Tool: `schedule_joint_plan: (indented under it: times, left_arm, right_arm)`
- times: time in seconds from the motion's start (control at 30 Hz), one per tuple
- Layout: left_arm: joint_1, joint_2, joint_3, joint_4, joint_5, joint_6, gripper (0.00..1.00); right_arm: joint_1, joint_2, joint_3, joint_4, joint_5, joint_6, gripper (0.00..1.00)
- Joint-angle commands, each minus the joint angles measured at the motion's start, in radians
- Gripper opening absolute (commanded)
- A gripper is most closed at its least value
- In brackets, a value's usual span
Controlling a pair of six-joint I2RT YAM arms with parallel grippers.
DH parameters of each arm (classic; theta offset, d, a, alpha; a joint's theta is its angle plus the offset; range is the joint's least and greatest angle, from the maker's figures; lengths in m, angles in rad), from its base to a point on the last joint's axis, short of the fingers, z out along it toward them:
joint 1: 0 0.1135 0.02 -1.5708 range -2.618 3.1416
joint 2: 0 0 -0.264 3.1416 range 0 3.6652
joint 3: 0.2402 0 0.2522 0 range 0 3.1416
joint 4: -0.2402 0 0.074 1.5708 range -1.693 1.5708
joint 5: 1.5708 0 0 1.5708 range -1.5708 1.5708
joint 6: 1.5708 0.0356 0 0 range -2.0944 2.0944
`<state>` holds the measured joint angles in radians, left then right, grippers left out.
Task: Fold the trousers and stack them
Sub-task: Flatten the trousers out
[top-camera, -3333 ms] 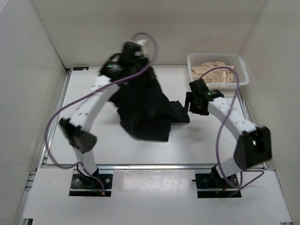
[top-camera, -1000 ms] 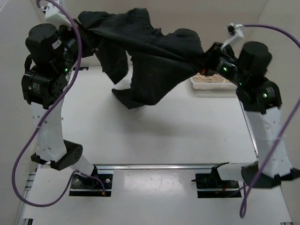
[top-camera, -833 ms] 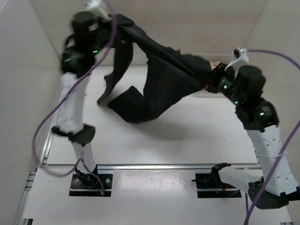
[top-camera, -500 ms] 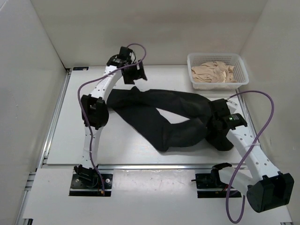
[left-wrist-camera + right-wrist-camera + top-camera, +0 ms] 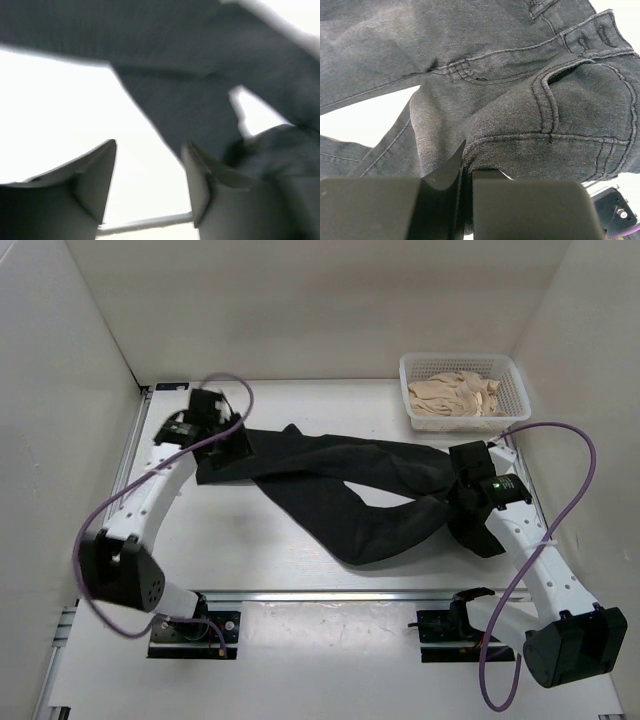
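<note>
The left wrist view is blurred - only soft shapes of dark cloth over white show past the fingers (image 5: pixel 97 175). From above, the left pincer (image 5: pixel 222 440) covers the far ends of the legs, and the right arm hides part of the waist. The beige clothes (image 5: pixel 455 395) lie heaped in the basket (image 5: pixel 520 390), so I cannot count them.

There is one pair of black trousers (image 5: pixel 340 490), its two legs crossing each other, plus one basket and two arms. The trousers lie spread across the middle of the white table (image 5: pixel 250 540), waist to the right, legs running left.

The left pincer is spread, with bare table between its fingers. The right pincer (image 5: pixel 465 167) is pressed together on a fold of the trousers just below a front pocket.

Plain pale walls stand on three sides - the basket sits in the far right corner.
</note>
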<state>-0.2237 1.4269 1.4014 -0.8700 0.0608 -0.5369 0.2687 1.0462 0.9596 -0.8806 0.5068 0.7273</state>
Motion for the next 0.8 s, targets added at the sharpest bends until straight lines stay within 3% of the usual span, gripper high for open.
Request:
schedule_joint_plan:
  times: [0.0, 0.1, 0.3, 0.4, 0.6, 0.7, 0.73, 0.77]
  left_arm:
    - [-0.011, 0.118, -0.191, 0.064, 0.086, -0.070, 0.70]
    - [-0.042, 0.186, -0.220, 0.126, 0.079, -0.084, 0.80]
    - [-0.052, 0.354, -0.148, 0.152, 0.042, -0.094, 0.81]
    - [-0.052, 0.415, -0.101, 0.152, 0.017, -0.103, 0.73]
    - [-0.063, 0.535, -0.035, 0.152, -0.009, -0.112, 0.67]
    - [-0.063, 0.581, 0.022, 0.152, -0.018, -0.112, 0.45]
    - [-0.063, 0.590, 0.034, 0.152, -0.029, -0.103, 0.33]
    - [-0.063, 0.601, 0.050, 0.152, -0.029, -0.103, 0.10]
  right_arm:
    - [-0.010, 0.008, 0.053, 0.054, -0.001, -0.026, 0.00]
    - [-0.010, 0.008, 0.053, 0.054, -0.033, -0.035, 0.00]
    - [-0.019, 0.008, 0.053, 0.065, -0.077, -0.066, 0.00]
    - [-0.019, -0.002, 0.042, 0.065, -0.088, -0.066, 0.00]
    - [-0.040, -0.025, 0.033, 0.065, -0.097, -0.085, 0.00]
    - [-0.049, -0.025, 0.033, 0.065, -0.106, -0.094, 0.00]
    - [-0.060, -0.025, 0.033, 0.074, -0.106, -0.094, 0.00]
    - [-0.060, -0.025, 0.033, 0.074, -0.106, -0.094, 0.00]
